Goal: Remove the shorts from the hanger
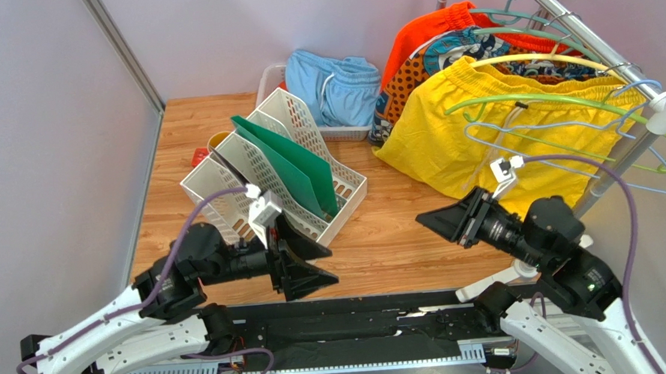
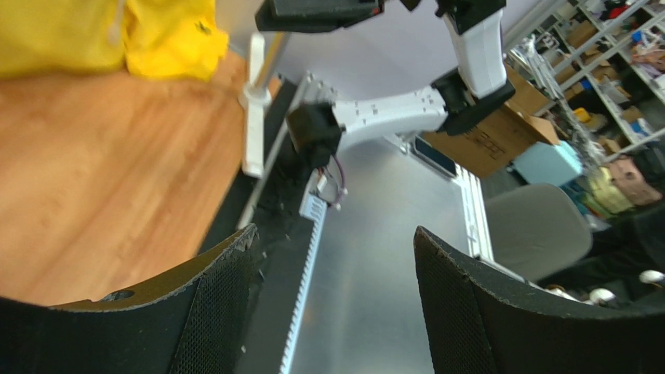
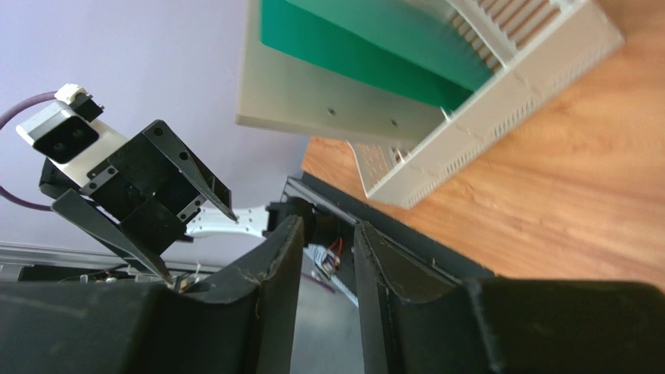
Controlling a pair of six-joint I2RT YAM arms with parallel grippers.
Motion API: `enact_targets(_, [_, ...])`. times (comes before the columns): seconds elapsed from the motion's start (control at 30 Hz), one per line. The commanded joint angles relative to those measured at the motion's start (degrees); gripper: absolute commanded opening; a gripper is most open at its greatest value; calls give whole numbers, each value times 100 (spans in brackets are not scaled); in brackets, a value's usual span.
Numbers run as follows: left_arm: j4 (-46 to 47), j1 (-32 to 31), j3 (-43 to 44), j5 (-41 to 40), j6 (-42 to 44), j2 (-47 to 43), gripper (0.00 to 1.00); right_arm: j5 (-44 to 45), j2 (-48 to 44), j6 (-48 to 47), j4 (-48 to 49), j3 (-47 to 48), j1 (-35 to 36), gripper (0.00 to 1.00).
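The bright orange shorts (image 1: 427, 27) hang at the far end of the rack rail, partly hidden by a patterned pair. The light blue shorts (image 1: 337, 83) lie bunched in a white basket (image 1: 345, 132) at the back of the table. My left gripper (image 1: 327, 267) hovers high over the table's near edge, jaws wide open and empty; it also shows in the left wrist view (image 2: 332, 234). My right gripper (image 1: 428, 220) hangs in front of the yellow shorts, apart from them. It is empty, with only a narrow gap between its jaws in the right wrist view (image 3: 328, 222).
Yellow shorts (image 1: 477, 134) hang on a hanger nearest my right arm, with an orange-and-teal patterned pair (image 1: 426, 75) behind. Empty green and blue hangers (image 1: 576, 129) hang on the metal rail (image 1: 557, 9). A white file organiser (image 1: 249, 172) with a green folder stands centre left.
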Motion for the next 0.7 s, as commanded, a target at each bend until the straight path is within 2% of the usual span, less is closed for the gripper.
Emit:
enact_targets(0.0, [675, -125, -1149, 48, -820, -896, 77, -177, -835, 969, 460, -1076, -23, 37])
enact_targets(0.17, [1168, -126, -2792, -207, -1558, -2260, 79, 228, -2986, 1515, 40, -2370, -23, 55])
enact_targets(0.2, [1273, -126, -2986, -207, -1681, -2671, 79, 185, -2861, 1446, -249, -2355, -23, 60])
enact_targets(0.27, [1300, -126, -3549, -260, -2041, -3130, 80, -104, -2675, 1068, -498, -2468, -40, 63])
enact_targets(0.37, [1204, -126, -4244, -330, -2515, -4333, 81, -107, -2912, 884, -724, -2714, -23, 71])
enact_targets(0.43, [1361, -125, -4412, -42, -2622, -4223, 81, -35, -2973, 804, -823, -2802, -23, 91])
enact_targets(0.47, [1788, -126, -4491, 12, -2701, -3996, 81, -18, -2965, 804, -780, -2907, -23, 98])
enact_targets(0.57, [2546, -126, -4886, 22, -2982, -4028, 81, -175, -2956, 1014, -350, -3381, -23, 100])
enact_targets(0.67, [2680, -134, -5124, -330, -3246, -4493, 81, -403, -2965, 1357, 230, -3979, -23, 100])
